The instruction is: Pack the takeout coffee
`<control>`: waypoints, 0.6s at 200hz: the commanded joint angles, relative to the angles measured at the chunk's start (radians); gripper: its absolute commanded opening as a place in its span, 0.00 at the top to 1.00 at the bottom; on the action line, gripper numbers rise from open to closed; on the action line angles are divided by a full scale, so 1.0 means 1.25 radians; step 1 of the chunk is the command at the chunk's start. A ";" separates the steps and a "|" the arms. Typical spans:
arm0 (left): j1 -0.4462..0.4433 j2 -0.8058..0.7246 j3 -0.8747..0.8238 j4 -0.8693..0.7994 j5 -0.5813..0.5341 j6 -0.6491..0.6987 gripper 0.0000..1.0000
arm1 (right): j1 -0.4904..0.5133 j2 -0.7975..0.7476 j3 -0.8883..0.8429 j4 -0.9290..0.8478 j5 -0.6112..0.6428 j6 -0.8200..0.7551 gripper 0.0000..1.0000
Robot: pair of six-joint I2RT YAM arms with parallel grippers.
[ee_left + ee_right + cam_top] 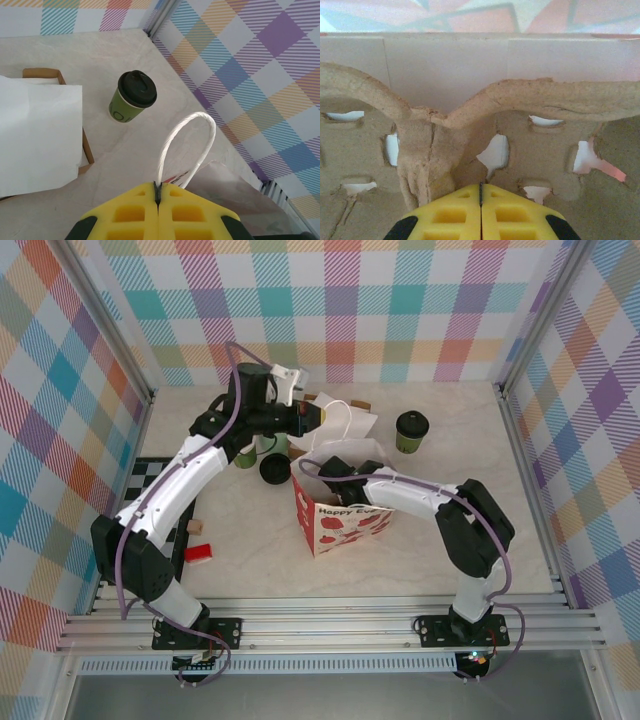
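The pale table (450, 550) takes up most of the top view, with checked walls on three sides. In the middle of it stands a white paper bag (345, 525) with red prints, its mouth open upward. The left arm reaches from the lower left up to the far edge of the bag. The right arm bends in from the lower right and goes down into the bag's mouth.

In the right wrist view a brown cardboard cup carrier (530, 100) stretches across the frame, with the white wall of the bag behind it. The right hand (480, 189) has its yellow fingers pressed together, the tips right against the carrier. I cannot tell if any cardboard is caught between them.

The takeout coffee (411, 430), a green cup with a black lid, stands upright on the table to the upper right of the bag, apart from it and from both hands. In the left wrist view the cup (134, 95) is in the upper middle.

The left hand (158, 187) is pressed together and pinches the white handle (199, 115) of the bag, which makes a loop above the fingertips.
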 commanded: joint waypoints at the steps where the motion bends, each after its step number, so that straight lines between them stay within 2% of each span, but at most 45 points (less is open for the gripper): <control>1: 0.007 0.029 0.024 -0.020 0.042 -0.011 1.00 | 0.015 0.036 0.014 0.054 0.008 -0.005 0.92; 17: 0.008 0.026 0.028 -0.029 0.030 -0.006 1.00 | 0.015 0.034 0.023 0.048 0.015 0.008 0.92; 37: 0.014 0.008 0.043 -0.058 0.015 0.005 0.88 | 0.015 0.037 0.042 0.016 0.033 0.025 0.91; 46: 0.016 -0.008 0.054 -0.083 0.000 0.007 0.73 | 0.015 0.037 0.047 0.004 0.042 0.032 0.90; 62: 0.016 -0.047 0.066 -0.144 -0.065 0.011 0.36 | 0.015 0.032 0.051 -0.007 0.046 0.046 0.89; 76: 0.016 -0.087 0.064 -0.213 -0.172 -0.015 0.18 | 0.014 0.025 0.053 -0.009 0.041 0.058 0.88; 107: 0.000 -0.229 0.016 -0.386 -0.428 -0.105 0.10 | 0.015 0.019 0.072 -0.026 0.025 0.071 0.87; 120: -0.016 -0.294 -0.027 -0.433 -0.465 -0.151 0.10 | 0.015 0.022 0.083 -0.033 0.019 0.070 0.87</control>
